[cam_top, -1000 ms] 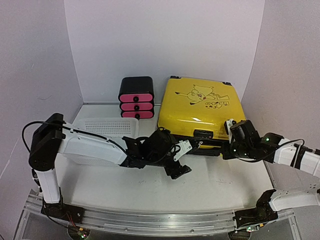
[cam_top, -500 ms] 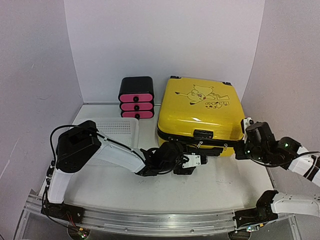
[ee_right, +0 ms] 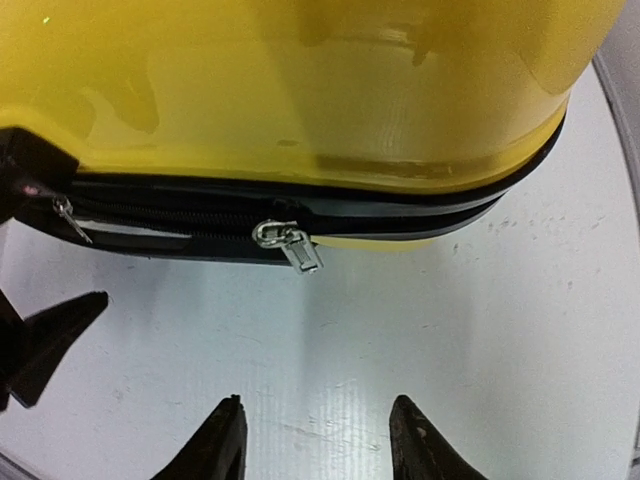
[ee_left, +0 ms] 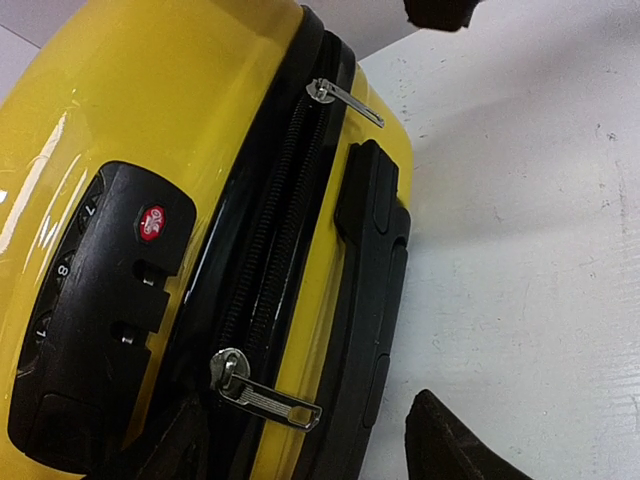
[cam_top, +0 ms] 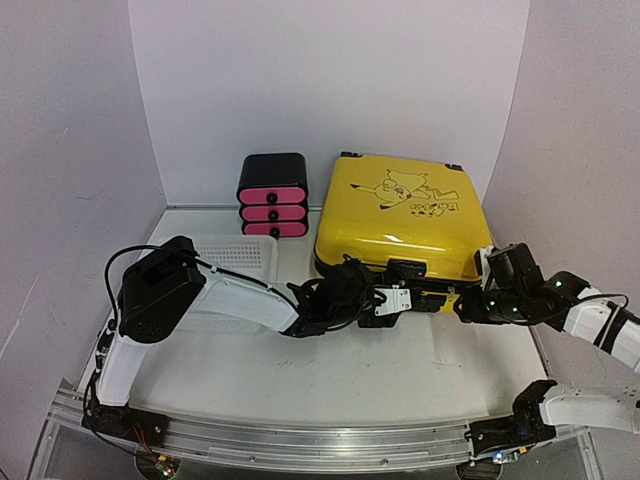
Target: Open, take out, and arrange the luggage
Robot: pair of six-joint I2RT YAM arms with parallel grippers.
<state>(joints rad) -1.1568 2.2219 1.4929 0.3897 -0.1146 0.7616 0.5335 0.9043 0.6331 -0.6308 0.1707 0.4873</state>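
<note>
From above, the luggage [cam_top: 400, 215] lies flat toward the far right corner of the desk [cam_top: 400, 370], its yellow lid down and the cartoon drawing facing up. A black-and-pink drawer box [cam_top: 272, 195] stands just beside it at the far edge, and a white mesh basket [cam_top: 235, 255] sits on the left side of the desk. The left arm [cam_top: 230, 295] reaches across to the middle of the case's near edge. The right arm [cam_top: 560, 305] is at the near right corner of the case. The left wrist view looks closely at that near edge, with the combination lock [ee_left: 100, 300], the black carry handle [ee_left: 370, 260] and a metal zipper pull [ee_left: 265, 395] lying on the black zipper band. The left jaws stand wide, both tips at the bottom of the view, and they hold nothing. The right wrist view shows the rounded corner of the case with another zipper pull [ee_right: 288, 243] hanging from the band. The right jaws are parted and empty over the bare desk, just short of that pull. The task appears to be at its opening step. The lid is closed and nothing has been taken out or arranged. How much of the zip is already undone cannot be told from these views. The rest of the unzipping, lifting the lid, emptying and arranging all seem to remain.
</note>
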